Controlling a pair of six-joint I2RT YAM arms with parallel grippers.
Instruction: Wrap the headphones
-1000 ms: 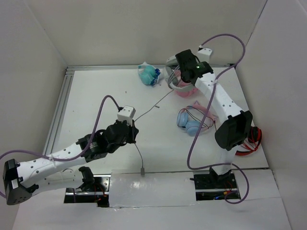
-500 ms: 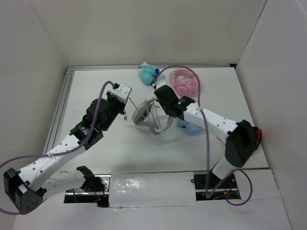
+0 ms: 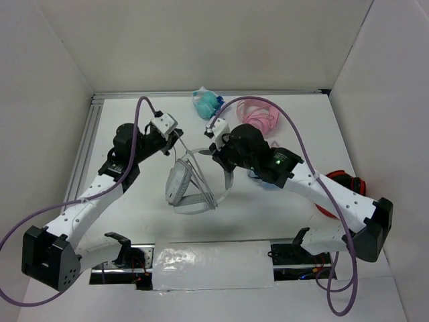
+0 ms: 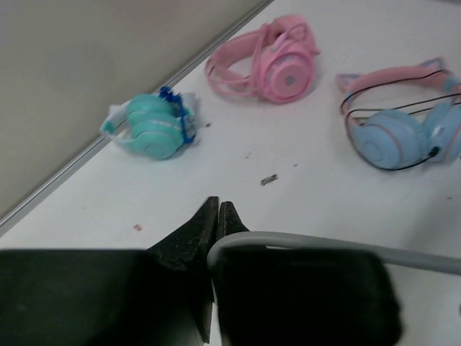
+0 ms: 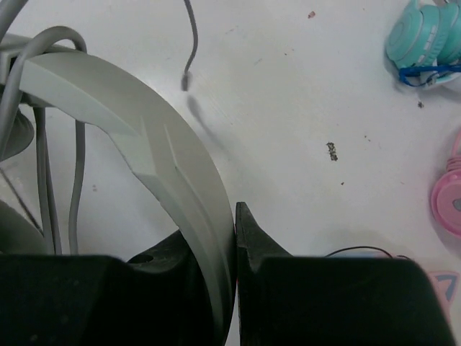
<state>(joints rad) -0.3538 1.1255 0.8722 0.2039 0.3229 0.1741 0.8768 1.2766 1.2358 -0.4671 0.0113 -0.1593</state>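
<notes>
Clamping the stiff headband of the headphones in the closed right gripper and pinching their thin, limp, likely slippery cable in the left gripper beside it.

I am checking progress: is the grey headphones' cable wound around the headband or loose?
Partly wound: cable strands loop over the headband; the plug end hangs free.

The headphones are at the middle of the table. A folded pair lies behind them, another pair right of it.
</notes>
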